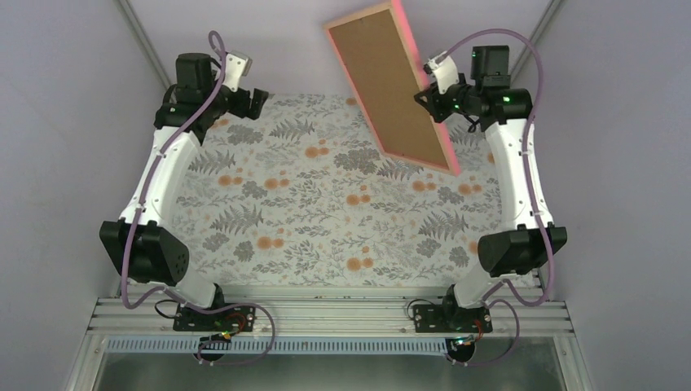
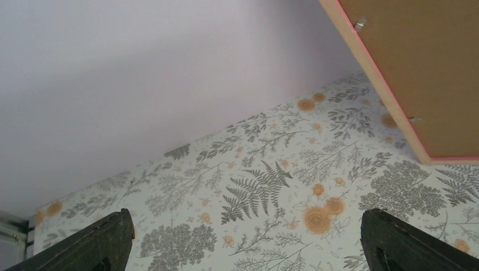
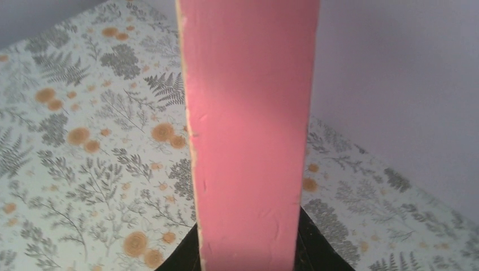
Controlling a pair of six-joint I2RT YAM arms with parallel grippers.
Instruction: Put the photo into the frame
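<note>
The right jaws are closed to a narrow gap on the frame [image 3: 248, 141], pinching its pink side rail; the right wrist view shows that rail rising straight up out of the dark fingers [image 3: 182, 258], filling the middle of the picture. The grip sits partway along one long edge, probably so the frame can be carried and turned without touching its faces. From above, the frame hangs in the air over the far right part of the table [image 1: 310, 212], tilted and clear of the patterned cloth, its lower corner nearest the surface but apart from it. The side turned toward the overhead camera is the plain brown backing board [image 1: 389, 81], bordered by the thin pink edge. The left wrist view shows small metal tabs [image 2: 360, 23] along that border, which look like the catches that keep the back in. That suggests the frame is being presented back-side out so the back can be reached. The left jaws stand wide apart and hold nothing, poised above the far left of the table and facing the frame. The photo appears in none of the views, so where it lies cannot be told.
</note>
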